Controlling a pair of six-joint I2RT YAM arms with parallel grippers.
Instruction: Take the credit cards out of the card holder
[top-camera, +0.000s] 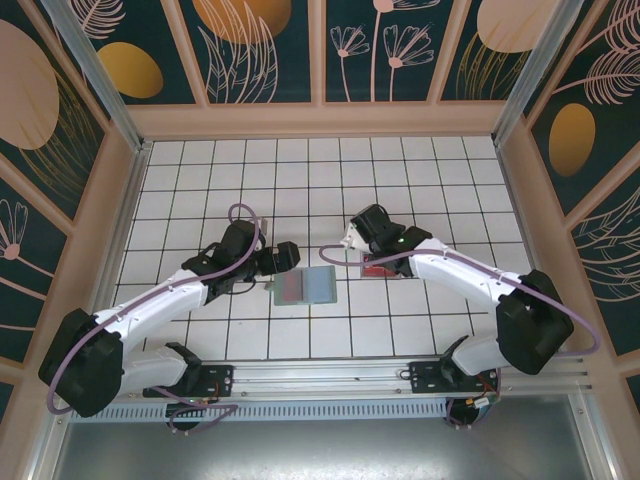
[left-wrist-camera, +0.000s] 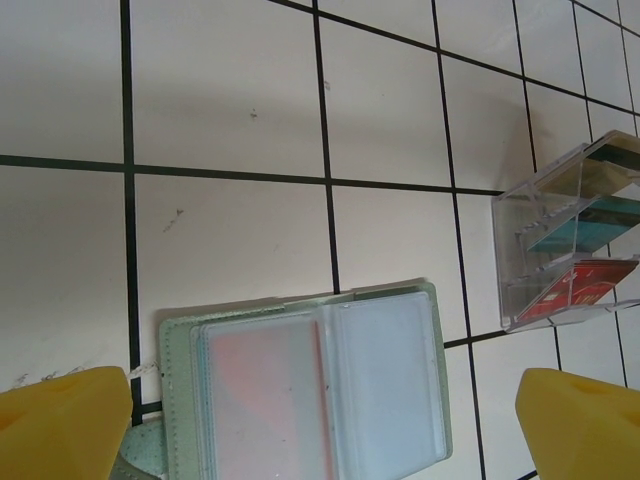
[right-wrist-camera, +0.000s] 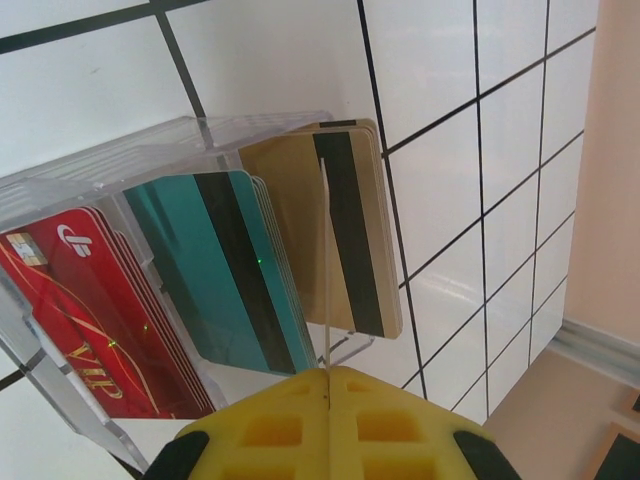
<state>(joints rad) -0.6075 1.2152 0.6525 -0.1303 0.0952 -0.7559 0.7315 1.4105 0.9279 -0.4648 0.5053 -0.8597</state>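
Observation:
The card holder (left-wrist-camera: 390, 380) lies open on the white tiles, grey-green with pale blue-grey sleeves; a reddish card (left-wrist-camera: 260, 400) shows faintly through its left sleeve. My left gripper (left-wrist-camera: 322, 428) hangs open just above it, one yellow finger on either side. It sits at the holder's left end (top-camera: 303, 287) in the top view. My right gripper (right-wrist-camera: 328, 375) is shut on a thin credit card (right-wrist-camera: 325, 270) seen edge-on, held over the clear tray (right-wrist-camera: 60, 180). The tray holds red (right-wrist-camera: 90, 320), teal (right-wrist-camera: 215, 270) and gold (right-wrist-camera: 340, 220) cards in separate slots.
The clear tray (top-camera: 380, 268) stands about one tile right of the card holder, under the right gripper (top-camera: 350, 240). Wooden-framed walls (top-camera: 320, 118) close in the tiled floor on three sides. A metal rail (top-camera: 320, 375) with the arm bases runs along the near edge.

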